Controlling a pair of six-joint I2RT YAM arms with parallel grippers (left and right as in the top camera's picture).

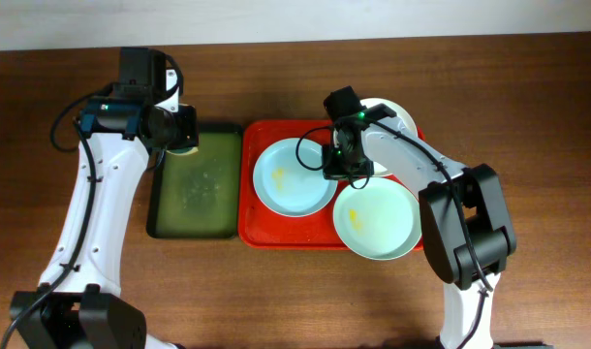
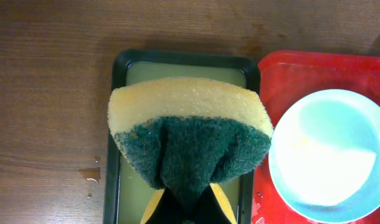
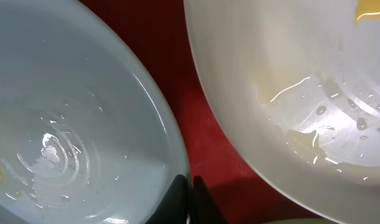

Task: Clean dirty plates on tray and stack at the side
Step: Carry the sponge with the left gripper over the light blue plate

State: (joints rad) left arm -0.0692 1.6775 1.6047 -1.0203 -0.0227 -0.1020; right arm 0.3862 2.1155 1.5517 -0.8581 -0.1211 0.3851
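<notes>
Sponge-to-plate geometry, with the wiping stroke judged the coming move. Left gripper (image 2: 187, 206) clamped on a yellow-and-green sponge (image 2: 190, 124), foam and scouring layer both showing. Hangs over the far end of the dark green tray (image 2: 118, 68) of cloudy liquid.

Right gripper (image 3: 190, 196) closed to a thin seam on the right-hand rim of the pale blue plate (image 1: 291, 179). Appears to pinch that rim rather than merely sit beside it.

Pale blue plate flat in the left half of the red tray (image 1: 252, 233), with a yellow smear (image 1: 279, 176) just left of centre. Lies to the robot's right of the sponge and somewhat nearer the arm bases, past the two tray rims set side by side. Round, so offers no long axis to align with and leaves only direction to settle.

Left arm the nearer for wiping and the only one carrying the tool. Free approach from the plate's left side, the right side being occupied by the other fingers.

Pale green plate (image 1: 376, 221) at front right, close against the pinched plate and partly over the red tray's front rim; touching or not, cannot tell. White plate (image 1: 400, 116) at back right, largely under the right arm. Both probably near enough to be nudged by a wide stroke.
</notes>
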